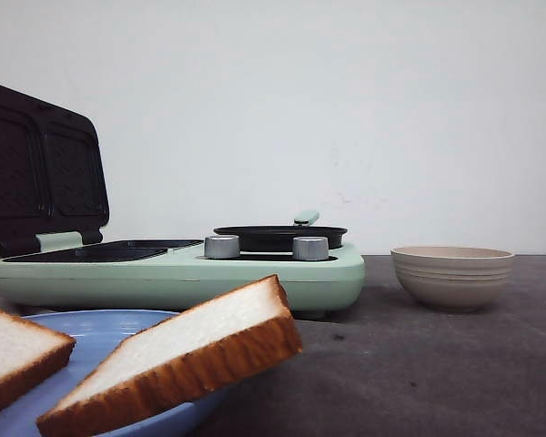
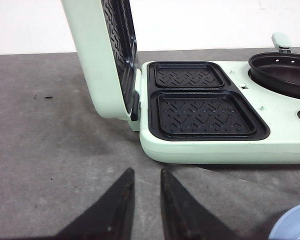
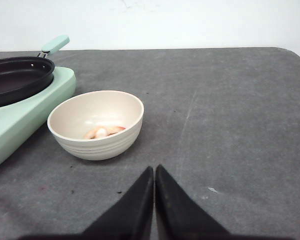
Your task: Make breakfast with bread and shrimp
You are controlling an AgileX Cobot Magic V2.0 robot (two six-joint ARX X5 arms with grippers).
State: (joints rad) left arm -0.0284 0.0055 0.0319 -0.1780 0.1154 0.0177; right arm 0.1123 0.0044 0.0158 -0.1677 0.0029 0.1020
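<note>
Nearest: bread (image 1: 177,360), two thick slices on a blue plate (image 1: 100,332), one overhanging the rim and the other (image 1: 14,350) at the left edge; judged light, soft and easily crushed, best gripped across the firmer crust edges. Beyond: green maker (image 1: 177,273) with lid (image 1: 41,168) raised, two ribbed plates (image 2: 202,112) bare, small pan (image 1: 279,237) at its right end, and to the right a beige bowl (image 3: 96,125) holding shrimp (image 3: 102,132). Tools: left gripper (image 2: 146,180) slightly parted, right gripper (image 3: 154,175) with tips together, both holding nothing and hanging above the table (image 3: 225,110).
</note>
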